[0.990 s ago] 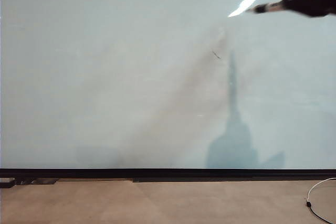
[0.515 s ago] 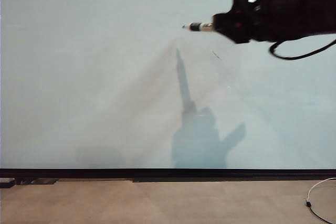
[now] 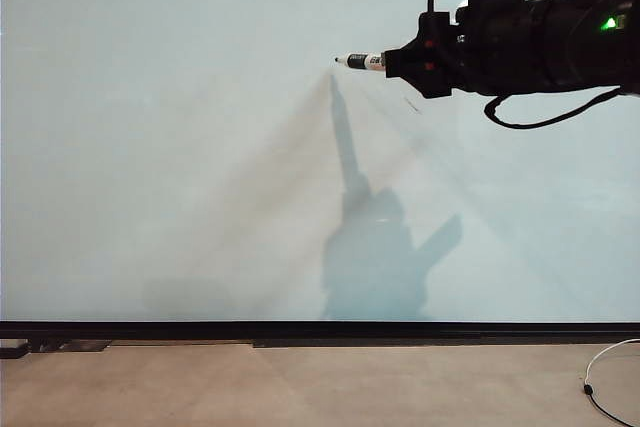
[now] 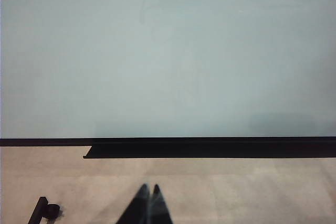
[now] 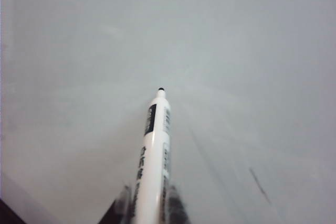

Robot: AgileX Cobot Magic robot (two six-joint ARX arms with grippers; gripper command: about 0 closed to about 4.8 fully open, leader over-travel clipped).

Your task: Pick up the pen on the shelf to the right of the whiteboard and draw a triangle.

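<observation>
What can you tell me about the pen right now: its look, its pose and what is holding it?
The pen is a slim white marker with black label bands and a small dark tip. The right gripper is shut on its rear end, high on the right in the exterior view. It lies roughly level there, tip aimed left at the whiteboard, close to it; whether it touches cannot be told. No triangle line shows.

Probably a lab: big whiteboard [image 3: 200,147], robot arm [image 3: 540,42], loose cable [image 3: 600,377].
</observation>
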